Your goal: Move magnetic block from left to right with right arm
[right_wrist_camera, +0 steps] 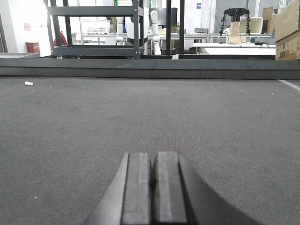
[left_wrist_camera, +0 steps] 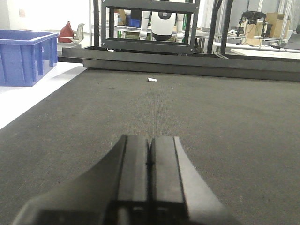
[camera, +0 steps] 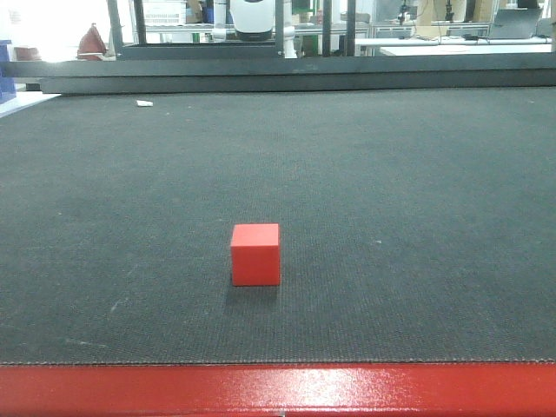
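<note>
The magnetic block (camera: 255, 254), a small plain red cube, rests on the dark grey mat (camera: 417, 200) a little left of centre in the front view, near the front edge. Neither arm shows in that view. In the left wrist view my left gripper (left_wrist_camera: 150, 140) is shut, its two black fingers pressed together with nothing between them, well above the mat. My right gripper (right_wrist_camera: 153, 157) is likewise shut and empty over bare mat in the right wrist view. The block appears in neither wrist view.
A small white scrap (camera: 144, 103) lies far back left on the mat. A red table edge (camera: 278, 391) runs along the front. A black metal frame (camera: 278, 69) borders the far side. A blue crate (left_wrist_camera: 23, 56) stands off the mat at left.
</note>
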Controlling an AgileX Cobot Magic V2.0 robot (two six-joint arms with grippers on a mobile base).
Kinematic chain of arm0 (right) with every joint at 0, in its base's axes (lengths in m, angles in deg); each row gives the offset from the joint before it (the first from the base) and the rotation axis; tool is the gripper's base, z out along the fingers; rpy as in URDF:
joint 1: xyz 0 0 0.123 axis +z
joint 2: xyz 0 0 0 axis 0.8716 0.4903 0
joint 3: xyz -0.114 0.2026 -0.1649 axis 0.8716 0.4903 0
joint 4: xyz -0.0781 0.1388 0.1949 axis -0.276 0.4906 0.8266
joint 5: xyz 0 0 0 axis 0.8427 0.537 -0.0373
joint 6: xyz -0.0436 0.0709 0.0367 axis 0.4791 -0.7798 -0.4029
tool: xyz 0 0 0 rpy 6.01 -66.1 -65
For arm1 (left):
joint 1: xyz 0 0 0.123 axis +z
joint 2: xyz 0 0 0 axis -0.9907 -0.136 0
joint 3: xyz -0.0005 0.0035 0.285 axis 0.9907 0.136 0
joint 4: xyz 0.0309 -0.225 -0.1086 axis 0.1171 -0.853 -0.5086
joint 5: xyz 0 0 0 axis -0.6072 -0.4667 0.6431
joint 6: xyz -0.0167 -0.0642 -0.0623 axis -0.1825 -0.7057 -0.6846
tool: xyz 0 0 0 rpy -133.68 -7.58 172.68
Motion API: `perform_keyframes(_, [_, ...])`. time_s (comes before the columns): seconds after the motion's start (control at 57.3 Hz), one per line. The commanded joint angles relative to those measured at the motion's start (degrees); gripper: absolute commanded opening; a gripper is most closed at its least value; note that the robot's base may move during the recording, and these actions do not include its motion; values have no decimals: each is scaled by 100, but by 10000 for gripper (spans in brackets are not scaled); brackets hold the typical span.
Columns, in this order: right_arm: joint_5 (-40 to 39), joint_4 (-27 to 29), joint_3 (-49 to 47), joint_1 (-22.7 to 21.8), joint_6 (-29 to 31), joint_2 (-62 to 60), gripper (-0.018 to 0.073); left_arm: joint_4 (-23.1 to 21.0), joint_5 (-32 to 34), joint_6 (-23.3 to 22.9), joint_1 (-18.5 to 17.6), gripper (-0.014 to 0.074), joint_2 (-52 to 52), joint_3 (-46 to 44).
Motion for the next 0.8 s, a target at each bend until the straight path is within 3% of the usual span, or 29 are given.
perform_keyframes(0.0, [-475,-2,-9,-24,61,-113,57,-27,523,14,-21,-126,62,54])
perform_keyframes(0.786, [-475,-2,-9,-24,61,-113,57,-27,523,14,-21,-126,62,54])
